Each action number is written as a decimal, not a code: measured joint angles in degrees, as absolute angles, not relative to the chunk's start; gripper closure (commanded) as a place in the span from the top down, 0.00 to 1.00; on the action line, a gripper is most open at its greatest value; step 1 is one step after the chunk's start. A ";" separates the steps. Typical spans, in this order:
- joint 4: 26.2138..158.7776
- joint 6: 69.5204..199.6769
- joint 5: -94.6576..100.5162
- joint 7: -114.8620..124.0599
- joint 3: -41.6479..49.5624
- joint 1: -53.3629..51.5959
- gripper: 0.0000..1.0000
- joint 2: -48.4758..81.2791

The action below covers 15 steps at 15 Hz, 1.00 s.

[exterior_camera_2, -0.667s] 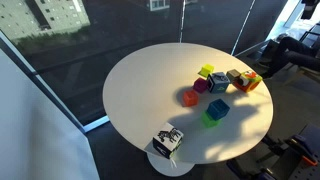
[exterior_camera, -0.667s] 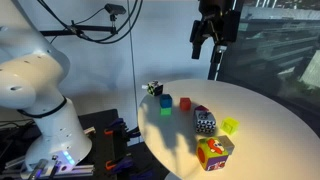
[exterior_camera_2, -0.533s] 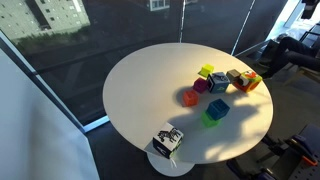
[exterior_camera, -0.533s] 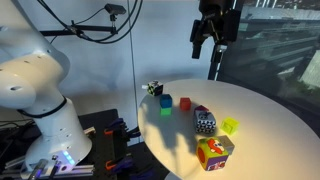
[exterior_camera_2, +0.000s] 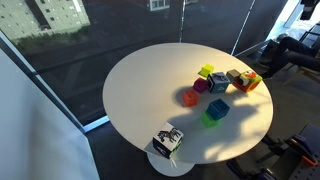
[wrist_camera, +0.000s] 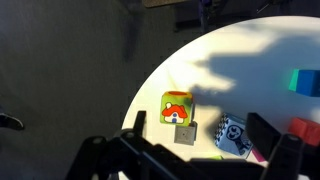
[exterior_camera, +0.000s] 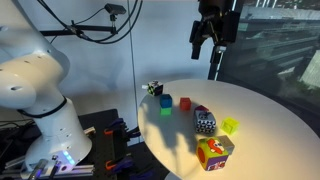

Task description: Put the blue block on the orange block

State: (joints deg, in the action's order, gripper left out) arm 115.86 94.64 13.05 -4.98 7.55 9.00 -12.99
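The blue block (exterior_camera_2: 218,107) lies on top of a green block on the round white table (exterior_camera_2: 140,90). The orange block (exterior_camera_2: 189,97) sits a short way from it, nearer the table's middle. In the wrist view the blue block (wrist_camera: 306,80) and the orange block (wrist_camera: 302,127) show only at the right edge. My gripper (exterior_camera: 208,45) hangs high above the table's far side, open and empty. Seen from the wrist, the gripper (wrist_camera: 200,127) frames a house picture cube (wrist_camera: 178,108) far below.
A black-and-white checkered cube (exterior_camera: 205,123) with a magenta piece, a yellow-green piece (exterior_camera: 230,126) and the big picture cube (exterior_camera: 215,152) cluster near the blocks. A small patterned cube (exterior_camera_2: 167,140) sits alone at the table's edge. The robot base (exterior_camera: 35,90) stands beside the table.
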 measured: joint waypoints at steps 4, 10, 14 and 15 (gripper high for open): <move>116.38 94.64 13.03 -4.96 7.38 8.15 1.00 -11.89; 117.57 94.78 12.94 -4.96 6.42 5.85 1.00 -10.92; 119.19 96.07 12.87 -4.66 5.11 4.30 1.00 -10.82; 119.65 96.63 12.68 -4.58 4.77 3.95 1.00 -10.81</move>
